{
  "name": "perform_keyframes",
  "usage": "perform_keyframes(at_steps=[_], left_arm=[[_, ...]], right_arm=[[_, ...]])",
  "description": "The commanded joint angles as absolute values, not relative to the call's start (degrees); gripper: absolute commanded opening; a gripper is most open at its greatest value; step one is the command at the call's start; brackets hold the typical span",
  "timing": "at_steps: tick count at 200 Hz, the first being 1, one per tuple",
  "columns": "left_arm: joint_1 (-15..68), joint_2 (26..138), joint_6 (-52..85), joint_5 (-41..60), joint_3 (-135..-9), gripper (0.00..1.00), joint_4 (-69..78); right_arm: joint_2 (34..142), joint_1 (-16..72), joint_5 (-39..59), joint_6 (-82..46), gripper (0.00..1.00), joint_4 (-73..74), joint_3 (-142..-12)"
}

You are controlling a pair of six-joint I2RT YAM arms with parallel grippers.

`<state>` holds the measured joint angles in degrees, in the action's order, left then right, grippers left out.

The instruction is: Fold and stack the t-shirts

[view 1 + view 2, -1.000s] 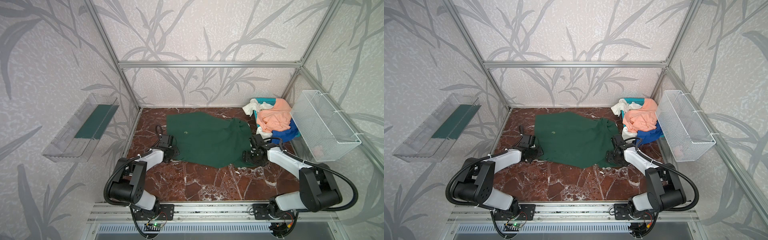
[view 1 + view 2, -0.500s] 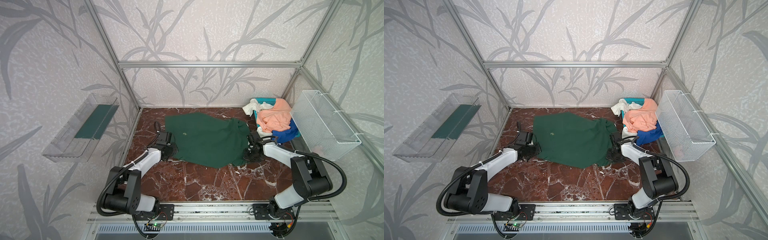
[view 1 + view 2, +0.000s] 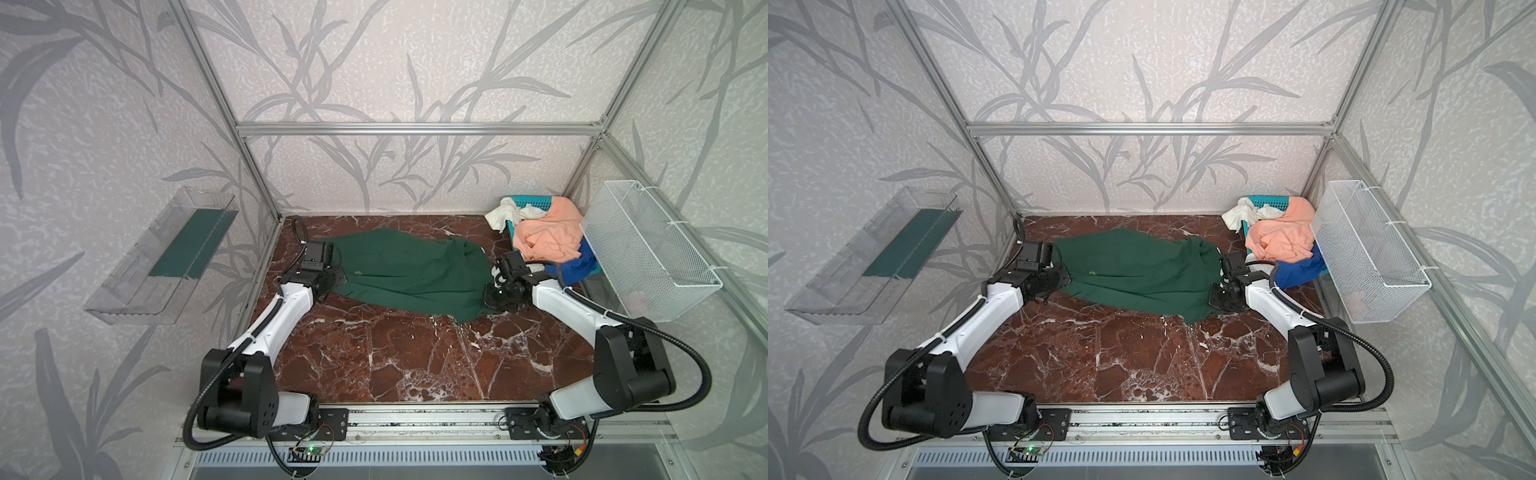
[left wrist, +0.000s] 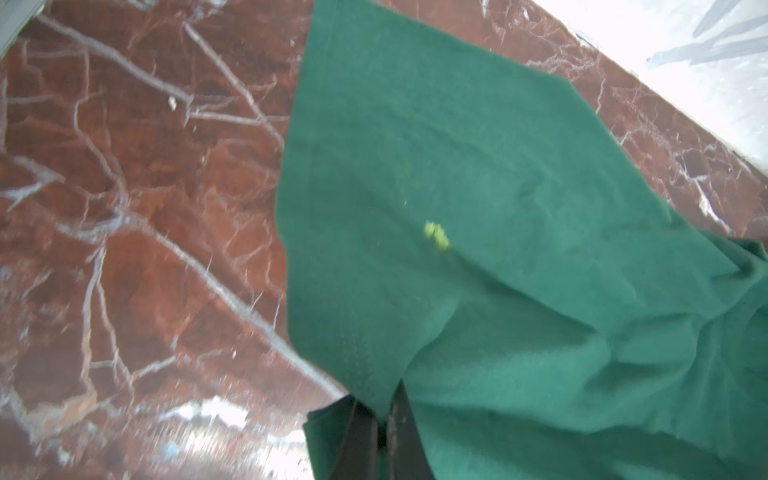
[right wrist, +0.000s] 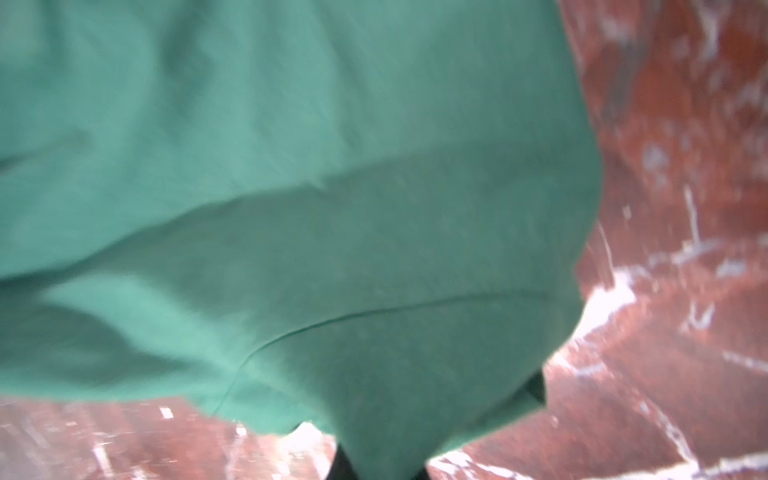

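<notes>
Beside the teal basket (image 3: pixel 532 204), I have the green t-shirt (image 3: pixel 407 274) pinched at both ends: left gripper (image 4: pixel 380 399) on the left end, right gripper (image 5: pixel 380 465) on the right

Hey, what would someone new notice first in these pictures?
The green shirt spread across the middle of the marble table, pinched at opposite ends by the left gripper and right gripper. Next, the bright peach shirt heaped on the basket in the far right corner.
</notes>
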<state>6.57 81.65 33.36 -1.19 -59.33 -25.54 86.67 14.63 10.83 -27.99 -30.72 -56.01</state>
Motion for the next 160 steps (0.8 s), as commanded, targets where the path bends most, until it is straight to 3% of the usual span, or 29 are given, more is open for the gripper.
perform_keyframes(at_steps=[1,35,57,73,86,130,160], left_arm=[[5.6,90.0,31.7,0.7,-65.8,0.00,-23.8],[3.8,108.1,27.8,6.7,-87.3,0.03,-32.1],[3.5,113.9,26.3,8.9,-95.9,0.32,-35.5],[3.5,112.1,26.7,8.7,-93.2,0.57,-32.7],[3.5,109.5,26.8,8.4,-88.9,0.70,-29.7],[3.7,101.4,28.5,6.8,-73.7,0.72,-20.0],[3.8,102.9,29.6,8.7,-70.7,0.62,-18.3]], right_arm=[[89.8,14.7,11.2,-26.6,0.00,-30.7,-61.9],[98.7,13.7,8.2,-24.3,0.00,-34.5,-72.9],[103.5,12.5,10.5,-23.3,0.00,-37.4,-79.0],[105.5,11.7,11.0,-23.1,0.00,-39.2,-82.2],[106.9,11.2,11.3,-22.9,0.00,-40.1,-84.1],[110.1,10.5,12.6,-22.1,0.00,-42.2,-88.3],[110.9,10.4,12.7,-21.9,0.00,-42.3,-88.8]])
